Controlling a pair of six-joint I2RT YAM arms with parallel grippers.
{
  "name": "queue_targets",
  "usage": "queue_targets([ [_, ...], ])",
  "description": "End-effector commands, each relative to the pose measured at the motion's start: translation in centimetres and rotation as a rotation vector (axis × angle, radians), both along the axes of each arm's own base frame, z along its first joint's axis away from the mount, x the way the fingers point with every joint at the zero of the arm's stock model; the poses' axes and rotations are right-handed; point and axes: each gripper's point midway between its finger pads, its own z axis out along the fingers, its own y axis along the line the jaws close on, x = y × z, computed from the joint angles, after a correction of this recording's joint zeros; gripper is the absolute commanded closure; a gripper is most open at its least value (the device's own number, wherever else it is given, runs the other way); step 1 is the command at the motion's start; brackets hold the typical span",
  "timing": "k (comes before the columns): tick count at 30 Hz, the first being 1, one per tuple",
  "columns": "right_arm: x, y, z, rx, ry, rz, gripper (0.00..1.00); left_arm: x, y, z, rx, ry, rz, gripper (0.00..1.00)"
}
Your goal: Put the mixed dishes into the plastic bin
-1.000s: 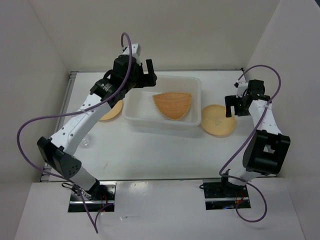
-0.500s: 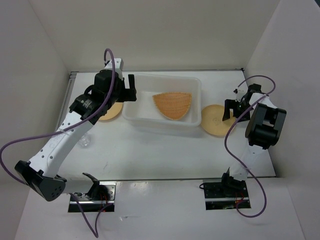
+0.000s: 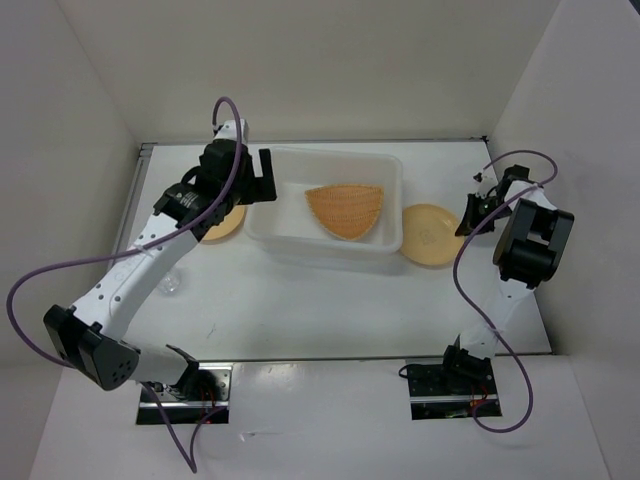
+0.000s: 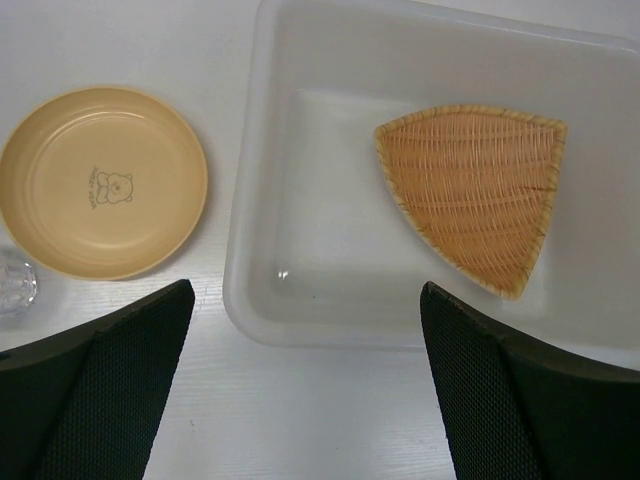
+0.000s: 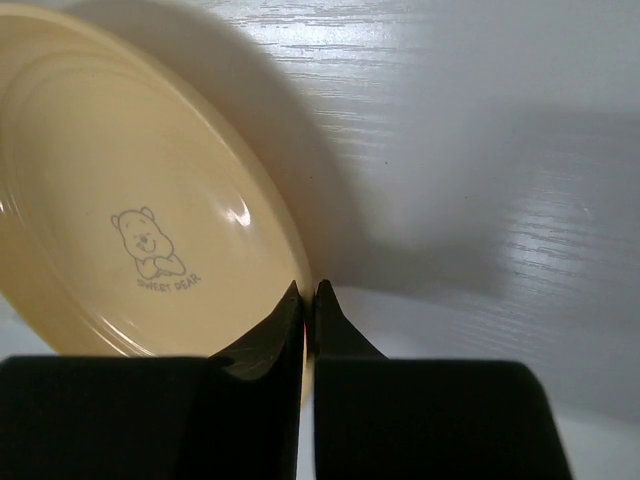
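Observation:
The plastic bin (image 3: 326, 246) stands mid-table with a fan-shaped woven dish (image 3: 345, 208) inside. My left gripper (image 3: 263, 176) hovers open over the bin's left rim. In the left wrist view its gripper (image 4: 305, 290) frames the bin (image 4: 252, 200), the woven dish (image 4: 475, 190) and a tan bear-print plate (image 4: 103, 195) on the table left of the bin. That plate (image 3: 226, 223) is partly hidden by the arm. A second tan plate (image 3: 430, 237) lies right of the bin. My right gripper (image 3: 467, 218) is shut on its right rim; its gripper (image 5: 308, 290) pinches the plate (image 5: 130, 200), which is tilted.
A small clear cup (image 3: 170, 284) sits on the table under the left arm, also at the left edge of the left wrist view as the cup (image 4: 15, 283). White walls enclose the table on three sides. The right arm's purple cable loops near the right wall.
My right gripper dropped to the right plate's rim and shut on it; the plate now tilts. My left gripper drew back from over the bin to its left rim.

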Motion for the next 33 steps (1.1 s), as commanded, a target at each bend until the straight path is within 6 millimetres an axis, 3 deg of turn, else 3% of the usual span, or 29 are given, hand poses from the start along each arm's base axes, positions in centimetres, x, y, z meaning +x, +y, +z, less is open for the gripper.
queue_targets([
  [1,-0.9,-1.6,-0.5,-0.076,0.039,-0.008,1.0,0.8,0.3,0.6,-0.038,-0.015,0.059,0.0],
  [2,-0.8,-1.7,0.6,-0.087,0.02,0.0,1.0,0.8,0.2,0.6,-0.049,-0.014,0.065,0.0],
  [3,0.3,-2.2,3.8,-0.128,-0.066,0.006,1.0,0.8,0.2,0.6,-0.049,-0.014,0.065,0.0],
  [7,1.8,-2.9,12.8,-0.215,-0.251,0.008,1.0,-0.1,0.6,1.6,-0.078,-0.033,0.074,0.0],
  [8,2.2,-3.1,16.4,-0.25,-0.329,0.004,1.0,-0.3,0.8,1.5,-0.083,-0.033,0.087,0.0],
  [10,2.7,-3.4,20.2,-0.291,-0.421,-0.001,1.0,-0.8,1.3,1.9,-0.086,-0.048,0.094,0.0],
  [11,3.1,-3.4,22.7,-0.306,-0.483,-0.024,1.0,-1.0,1.6,1.2,-0.069,-0.03,0.104,0.0],
  [12,3.2,-3.3,26.5,-0.346,-0.594,-0.024,1.0,-1.3,1.9,1.4,-0.074,-0.035,0.117,0.0],
  [14,3.4,-2.7,31.1,-0.356,-0.713,-0.025,1.0,-1.6,2.6,1.0,-0.047,-0.018,0.139,0.0],
  [16,4.3,-0.1,35.7,-0.303,-0.833,0.055,1.0,-1.7,3.2,0.7,-0.031,-0.011,0.172,0.0],
  [17,4.7,1.1,36.5,-0.273,-0.849,0.093,1.0,-1.9,3.7,0.3,-0.02,0.006,0.183,0.0],
  [19,6.4,5.2,36.2,-0.185,-0.824,0.208,1.0,-1.7,4.1,-0.1,-0.023,0.022,0.204,0.0],
  [21,7.7,7.4,34.8,-0.155,-0.797,0.265,1.0,-1.5,4.6,-0.2,-0.026,0.03,0.202,0.0],
  [22,8.6,9.8,33.4,-0.133,-0.77,0.311,1.0,-1.3,4.3,-0.1,-0.033,0.032,0.192,0.0],
  [25,9.9,13.2,30.3,-0.175,-0.719,0.399,1.0,-1.0,4.6,1.4,-0.03,0.001,0.185,0.0],
  [26,10.2,16.1,28.2,-0.158,-0.675,0.461,1.0,-1.1,5.2,1.2,-0.012,0.007,0.199,0.0],
  [27,10.4,17.4,27.4,-0.15,-0.664,0.494,1.0,-1.3,5.3,1.5,-0.016,-0.001,0.199,0.0],
  [29,10.8,19.6,25.0,-0.138,-0.619,0.536,1.0,-1.4,5.8,2.0,-0.024,-0.014,0.21,0.0],
  [31,11.1,20.1,23.6,-0.129,-0.592,0.546,1.0,-1.6,6.2,1.9,-0.039,-0.008,0.207,0.0],
  [33,11.2,21.5,20.2,-0.132,-0.529,0.57,1.0,-2.2,5.9,1.7,-0.066,0.003,0.172,0.0],
])
